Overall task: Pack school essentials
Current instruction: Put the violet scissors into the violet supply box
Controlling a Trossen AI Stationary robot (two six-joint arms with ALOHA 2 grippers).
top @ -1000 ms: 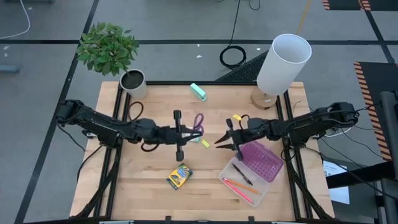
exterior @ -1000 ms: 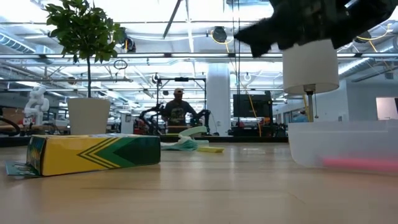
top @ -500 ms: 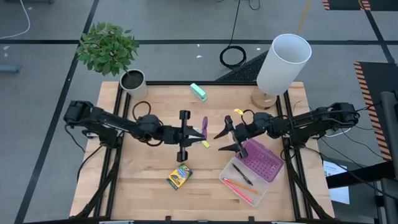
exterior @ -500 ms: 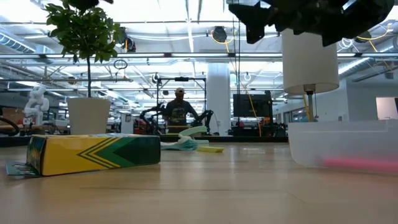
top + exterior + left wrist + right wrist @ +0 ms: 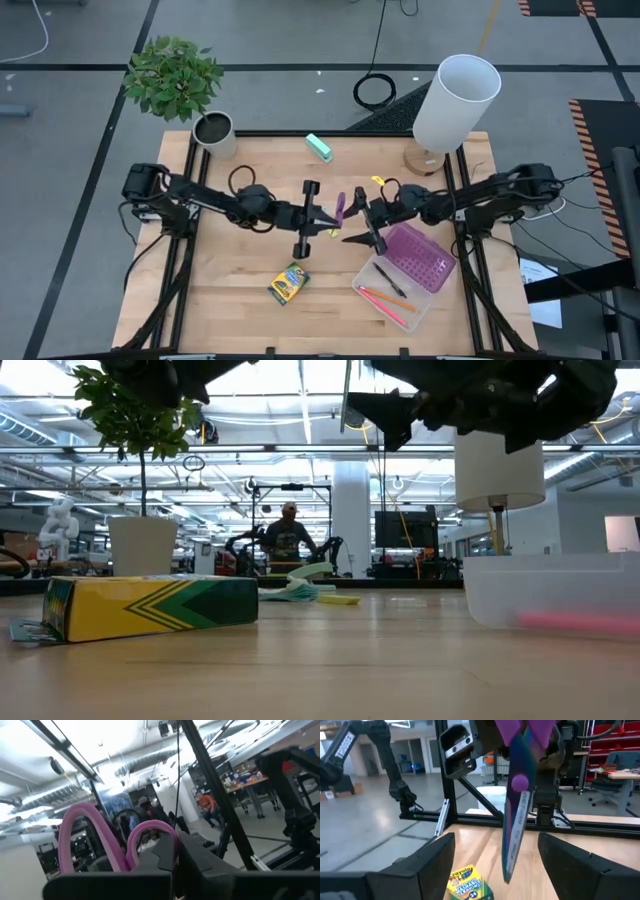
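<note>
Fingers, left arm: the left gripper (image 5: 334, 212) is clamped on the purple-handled scissors (image 5: 340, 207) and holds them up off the counter (image 5: 240, 290), near its middle.
Scissors: in the right wrist view the blades (image 5: 515, 827) hang point down, closed, with the purple handles gripped above.
Fingers, right arm: the right gripper (image 5: 358, 213) faces the left one just beside the scissors, its fingers (image 5: 425, 865) spread wide to either side of the blades and touching nothing.
Crayon box: the green-yellow crayon box (image 5: 288, 283) lies flat on the counter, nearer the front edge, below the left arm.
Tray: a clear tray (image 5: 385, 297) sits front right with an orange pencil (image 5: 388, 300) and a dark pen inside, and a purple pegged lid (image 5: 420, 257) leaning on its far end.
Small items: a tiny yellow piece (image 5: 332, 232) lies under the scissors.
Other things: a teal block (image 5: 318, 147), a white lamp (image 5: 452, 103) and a potted plant (image 5: 178, 80) stand along the back.
</note>
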